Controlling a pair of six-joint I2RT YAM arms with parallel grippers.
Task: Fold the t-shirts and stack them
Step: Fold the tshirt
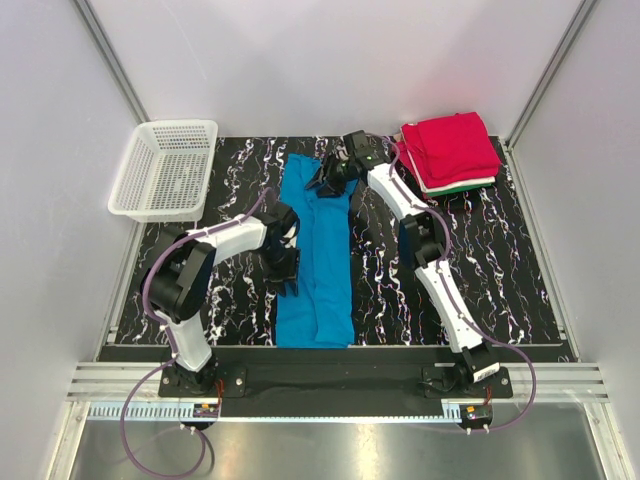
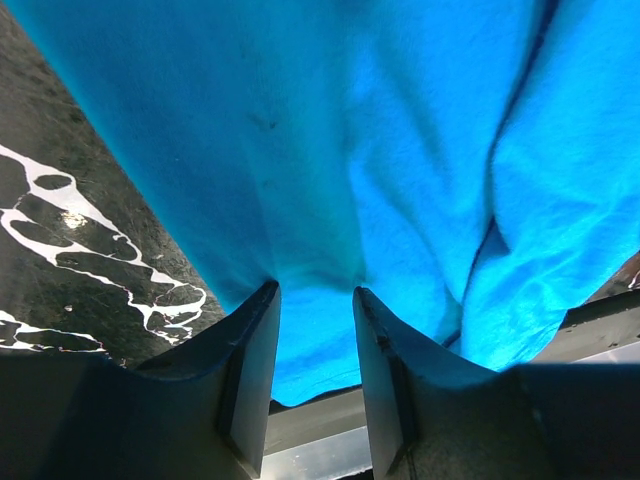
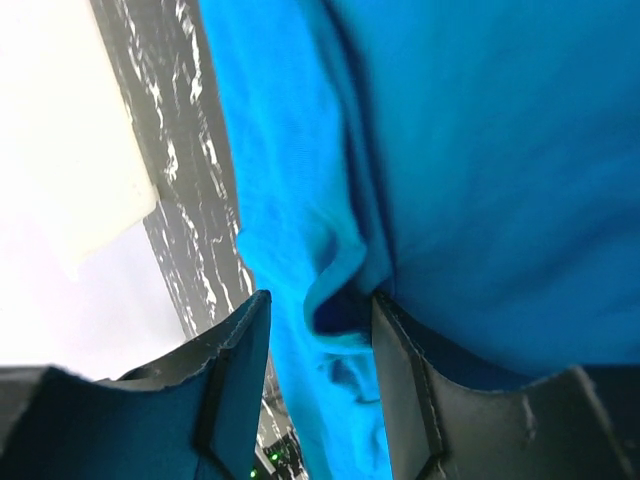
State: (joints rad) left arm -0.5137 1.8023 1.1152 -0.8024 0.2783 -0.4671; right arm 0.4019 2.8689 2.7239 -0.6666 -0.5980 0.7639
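Observation:
The blue t-shirt (image 1: 320,260) lies as a long narrow strip down the middle of the table, running from the back to the front edge. My left gripper (image 1: 285,272) stands open at the strip's left edge, its tips against the cloth (image 2: 380,150) and nothing pinched between them (image 2: 315,290). My right gripper (image 1: 325,182) is open at the strip's far end, with a raised fold of blue cloth (image 3: 340,300) lying between its jaws. At the back right sits a stack of folded t-shirts: red (image 1: 455,148) on top, green and white edges (image 1: 465,187) below.
A white mesh basket (image 1: 165,170) stands at the back left corner. The black marbled table (image 1: 500,260) is walled on three sides by white panels. A metal rail (image 1: 330,380) runs along the near edge by the arm bases.

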